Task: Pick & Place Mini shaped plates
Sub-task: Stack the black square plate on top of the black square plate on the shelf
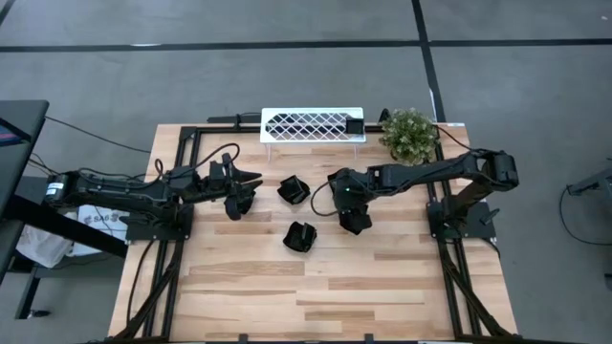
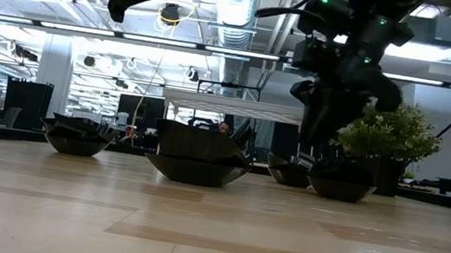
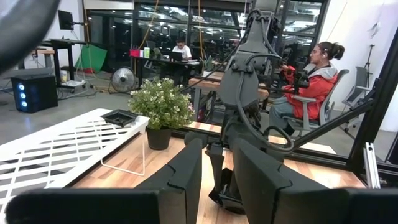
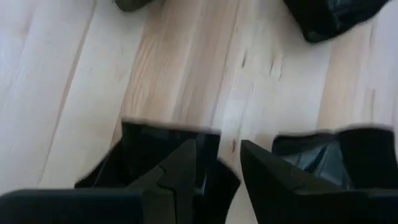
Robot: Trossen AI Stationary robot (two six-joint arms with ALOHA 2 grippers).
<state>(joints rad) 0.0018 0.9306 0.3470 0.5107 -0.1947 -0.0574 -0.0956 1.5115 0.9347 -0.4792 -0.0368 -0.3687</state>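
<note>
Mini shaped plates (image 1: pixel 299 236) lie scattered on the table (image 1: pixel 335 296) — one sits under the right gripper (image 1: pixel 352 216), whose fingers stand parted above it. Left gripper (image 1: pixel 239 189) hovers above another plate, fingers narrowly apart and empty.

White rack (image 1: pixel 313 124) at the table's (image 1: pixel 382 296) far edge, potted plant (image 1: pixel 409 134) to its right, one mini plate (image 1: pixel 352 125) on the rack's right end, five plates on the table before the rack, left gripper (image 1: pixel 251 182) left of them, right gripper (image 1: pixel 350 212) over the rightmost plate (image 1: pixel 355 223)

arms: two, matte black, jointed | cables: black, looped along links | claw fingers: dark, blocky, angular
</note>
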